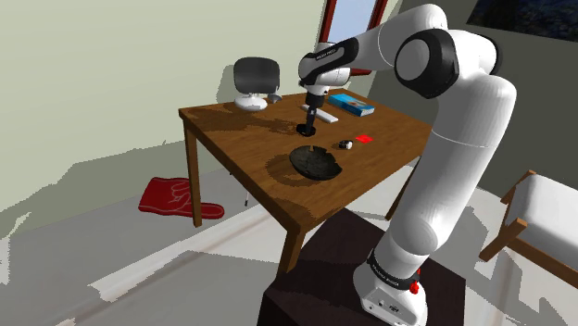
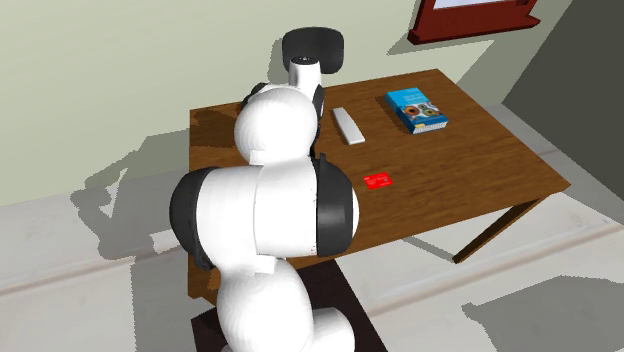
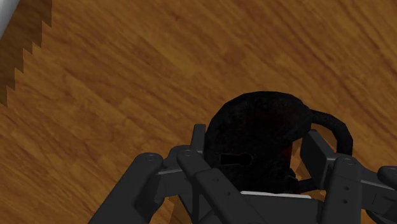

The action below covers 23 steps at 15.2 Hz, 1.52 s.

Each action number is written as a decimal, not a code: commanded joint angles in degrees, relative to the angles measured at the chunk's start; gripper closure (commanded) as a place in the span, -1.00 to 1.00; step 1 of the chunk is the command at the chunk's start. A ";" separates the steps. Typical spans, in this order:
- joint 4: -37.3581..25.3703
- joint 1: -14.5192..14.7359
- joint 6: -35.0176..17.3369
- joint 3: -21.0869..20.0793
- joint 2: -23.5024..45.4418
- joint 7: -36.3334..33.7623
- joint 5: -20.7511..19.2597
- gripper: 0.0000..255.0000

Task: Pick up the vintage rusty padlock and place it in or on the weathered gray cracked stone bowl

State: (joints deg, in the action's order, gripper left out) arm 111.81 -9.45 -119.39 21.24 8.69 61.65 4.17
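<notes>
One padlock [image 1: 306, 132], drawn black. In the shoulder view it sits on the wooden table [image 1: 241, 130] about mid-top, directly under the gripper [image 1: 310, 126], which points straight down at it. The bowl [image 1: 316, 163], dark and shallow, is on the near side of the padlock, close but not touching it. To that view's right of the bowl are a small item [image 1: 345, 144] too tiny to identify and a red card [image 1: 363, 139] just beside it. A blue book [image 1: 353, 105] lies at the far right. A dark-headed object on a white base [image 1: 255, 81] stands at the far edge. A red thing [image 1: 176, 197] lies on the floor to the left.

Second exterior view: the arm's white links block the table's middle. Book [image 2: 417, 110], white remote [image 2: 347, 125] and red card [image 2: 379, 181] lie on the tabletop [image 2: 480, 150].

Wrist view: the gripper [image 3: 257, 143] has its fingers [image 3: 198, 141] open on both sides of the padlock [image 3: 254, 121] body, not yet pinching it. The keyhole [image 3: 236, 158] faces the camera and the shackle [image 3: 334, 124] loops out past one finger. Wood grain [image 3: 127, 95] lies beneath.
</notes>
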 commanded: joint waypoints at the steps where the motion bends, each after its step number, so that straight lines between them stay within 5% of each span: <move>1: 0.03 0.02 0.09 -0.02 0.06 -0.01 0.01 1.00; 7: 0.14 0.01 0.00 -0.01 0.04 0.02 0.01 1.00; 23: -8.33 0.24 11.59 0.19 -3.34 -1.16 -1.60 1.00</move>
State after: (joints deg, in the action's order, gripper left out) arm 103.93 -9.26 -108.51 21.46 5.61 60.63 2.69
